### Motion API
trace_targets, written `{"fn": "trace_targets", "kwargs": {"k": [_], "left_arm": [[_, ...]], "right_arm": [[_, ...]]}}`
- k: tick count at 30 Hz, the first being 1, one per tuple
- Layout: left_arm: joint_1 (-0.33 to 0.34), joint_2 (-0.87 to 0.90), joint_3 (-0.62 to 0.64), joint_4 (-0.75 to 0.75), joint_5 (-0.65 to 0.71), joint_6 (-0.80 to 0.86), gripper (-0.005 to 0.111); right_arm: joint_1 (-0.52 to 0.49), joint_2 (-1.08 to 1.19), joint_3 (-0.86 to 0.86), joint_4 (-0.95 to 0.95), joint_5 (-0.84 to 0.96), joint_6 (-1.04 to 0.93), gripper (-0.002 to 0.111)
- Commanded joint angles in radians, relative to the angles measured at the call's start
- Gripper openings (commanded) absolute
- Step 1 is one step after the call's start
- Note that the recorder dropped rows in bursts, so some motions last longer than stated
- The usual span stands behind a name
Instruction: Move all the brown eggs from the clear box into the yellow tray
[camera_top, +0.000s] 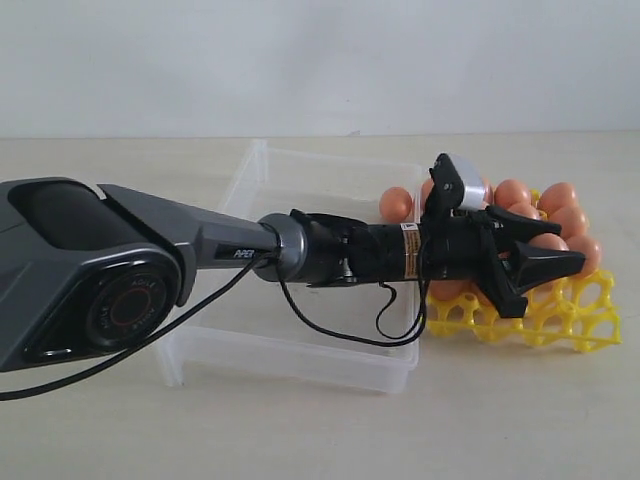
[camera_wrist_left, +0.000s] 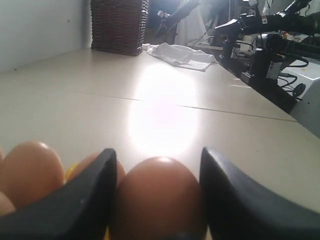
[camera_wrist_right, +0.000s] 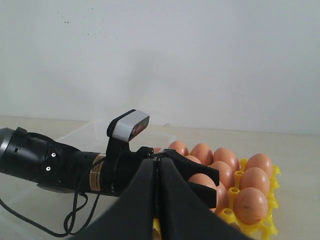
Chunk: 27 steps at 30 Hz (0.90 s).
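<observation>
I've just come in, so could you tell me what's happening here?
The left tool reaches across the clear box and grips one brown egg at the yellow tray, where several other eggs already sit. The right tool is shut and empty.

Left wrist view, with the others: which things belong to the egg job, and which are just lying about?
Job: brown eggs, clear box, yellow tray, left pincer gripping an egg.
Lying about: wicker basket, white cloth, dark stands with cables.
</observation>
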<state>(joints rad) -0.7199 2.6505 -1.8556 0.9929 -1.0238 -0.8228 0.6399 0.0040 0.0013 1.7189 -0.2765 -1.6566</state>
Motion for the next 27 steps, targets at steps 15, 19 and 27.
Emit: {"fn": "trace_targets", "kwargs": {"k": [15,19,27], "left_arm": [[-0.024,0.006,-0.006,0.096,0.044,0.039,0.004],[-0.024,0.007,-0.006,0.102,0.001,0.039,0.004],[-0.043,0.007,-0.068,0.051,-0.078,0.053,0.004]], "right_arm": [[-0.003,-0.004,-0.001,0.001,0.003,-0.001,0.000],[-0.003,-0.004,-0.001,0.001,0.003,-0.001,0.000],[-0.003,-0.004,-0.001,0.001,0.003,-0.001,0.000]]}}
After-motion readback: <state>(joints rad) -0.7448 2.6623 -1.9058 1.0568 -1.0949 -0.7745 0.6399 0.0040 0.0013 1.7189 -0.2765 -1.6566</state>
